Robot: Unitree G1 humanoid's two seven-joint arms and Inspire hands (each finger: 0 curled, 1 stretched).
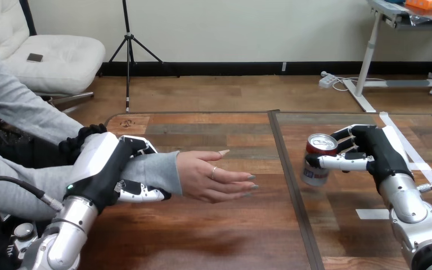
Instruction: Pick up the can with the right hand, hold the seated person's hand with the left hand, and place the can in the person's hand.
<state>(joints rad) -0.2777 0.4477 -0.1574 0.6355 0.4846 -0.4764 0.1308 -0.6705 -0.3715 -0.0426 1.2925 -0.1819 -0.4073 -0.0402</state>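
The wooden table is laid in planks, with a dark seam running across it and white tape to the right of the seam. Just right of the seam, my right hand grips the can. It stands near upright, its top tipped slightly away from the seam, with a red rim, silver lid and pale body. Left of the seam, my left hand wraps round the person's wrist, and the person's hand lies open.

Wooden table, dark seam down middle; white tape strips stuck at right side.
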